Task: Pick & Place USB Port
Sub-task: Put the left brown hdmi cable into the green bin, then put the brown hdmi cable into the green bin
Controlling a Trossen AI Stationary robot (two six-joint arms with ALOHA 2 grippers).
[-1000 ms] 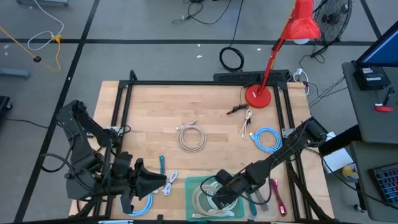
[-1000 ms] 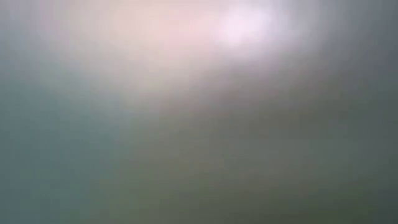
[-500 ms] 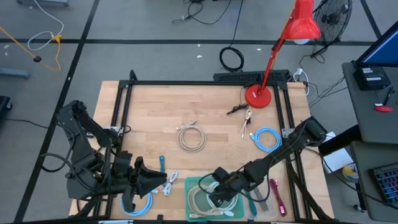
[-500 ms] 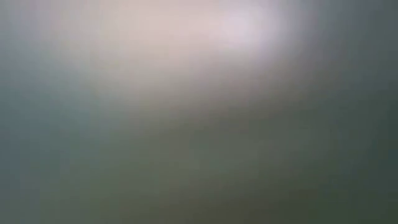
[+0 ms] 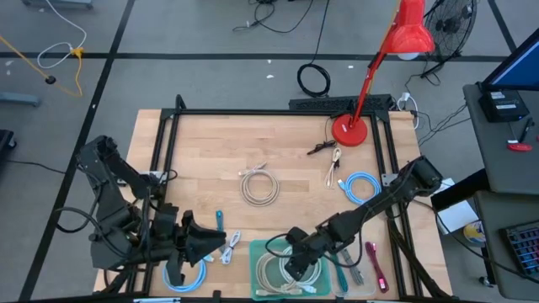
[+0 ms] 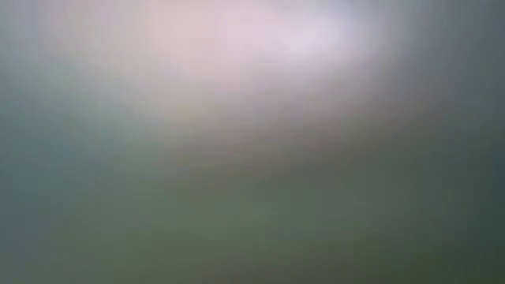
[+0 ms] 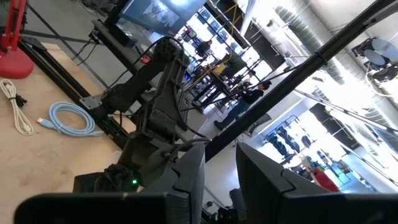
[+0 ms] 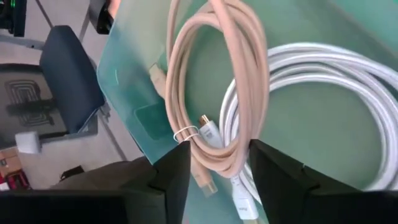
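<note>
Now the right gripper (image 5: 296, 265) hangs over the green bin (image 5: 263, 249) at the near edge of the wooden worktop (image 5: 210, 160). In the right wrist view its two dark fingers (image 8: 171, 177) are spread apart, and a beige USB cable (image 8: 242, 81) lies in a coil below them. The coil's loop shows through the gap between the fingers, but I cannot tell if they touch it. A white cable (image 8: 323, 106) lies coiled on the green floor of the bin, right beside the beige one. A white plug (image 8: 208, 132) shows near the beige coil.

The left gripper (image 5: 221, 245) waits high above the near left corner of the worktop, well apart from the bin. Its fingers (image 7: 189, 177) are spread with a small gap between them and hold nothing. A blue cable (image 5: 189, 278) lies under it near the edge.

More cables lie on the worktop. A grey cable (image 5: 259, 186) sits coiled in the middle. A light blue cable (image 5: 360, 187) sits coiled toward the right side. A thin white cable (image 5: 334, 166) lies beside the red lamp (image 5: 349, 130). A pink stick (image 5: 376, 264) lies to the right of the bin.

The low view is only a blur.
</note>
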